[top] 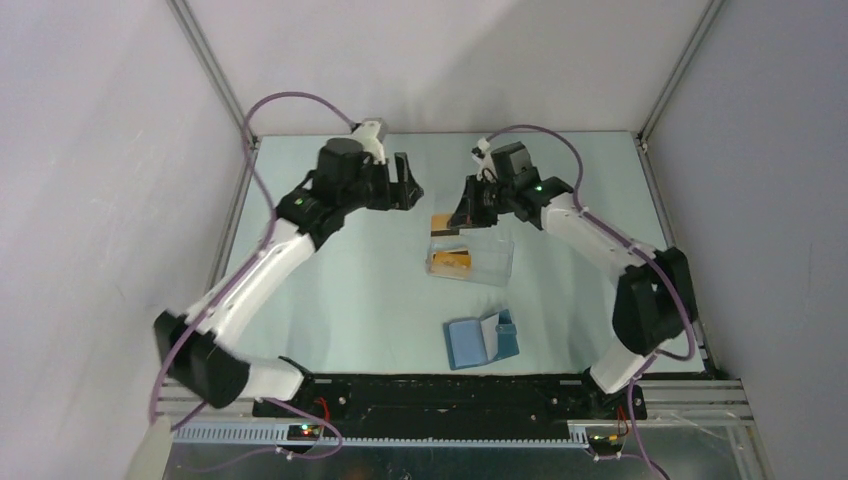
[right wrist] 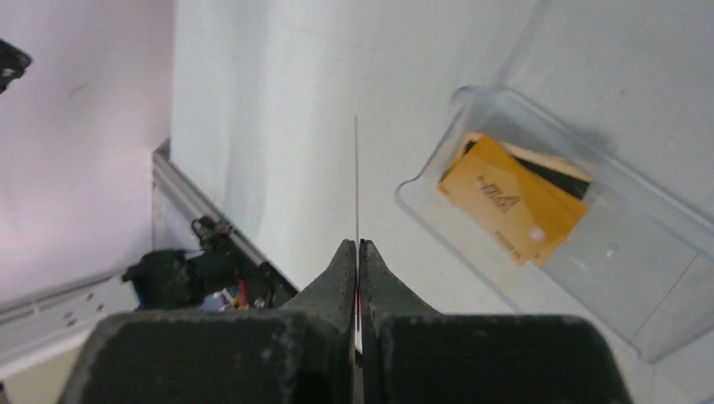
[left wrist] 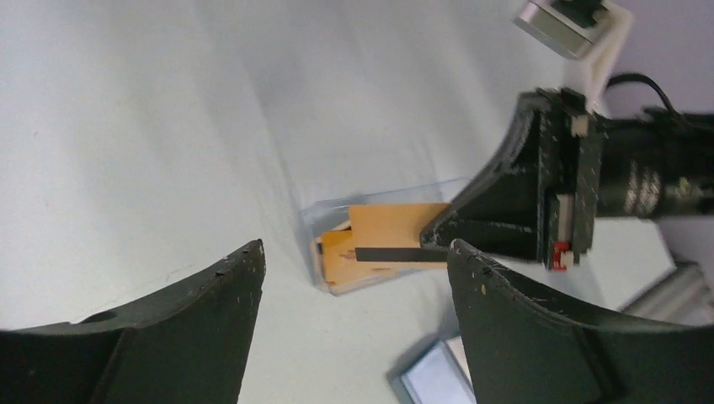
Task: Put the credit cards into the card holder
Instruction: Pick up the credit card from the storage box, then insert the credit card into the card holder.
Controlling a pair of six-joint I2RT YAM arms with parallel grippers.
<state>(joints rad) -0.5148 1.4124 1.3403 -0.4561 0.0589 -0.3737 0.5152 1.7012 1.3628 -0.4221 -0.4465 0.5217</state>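
Observation:
My right gripper (top: pixel 468 212) is shut on an orange-gold credit card (top: pixel 444 222) with a black stripe and holds it above the far edge of a clear plastic box (top: pixel 490 262). In the right wrist view the gripper (right wrist: pixel 358 246) pinches this card, which shows edge-on (right wrist: pixel 356 168). In the left wrist view the held card (left wrist: pixel 396 223) is upright. More orange cards (top: pixel 450 262) lie in the box (right wrist: pixel 505 198). The blue card holder (top: pixel 478 341) lies open near the front, apart from both grippers. My left gripper (top: pixel 407 186) is open and empty, left of the box (left wrist: pixel 355 246).
White walls with metal frame posts (top: pixel 215 70) enclose the table on three sides. The black rail (top: pixel 450 395) carrying the arm bases runs along the near edge. The card holder's corner shows at the bottom of the left wrist view (left wrist: pixel 431 379).

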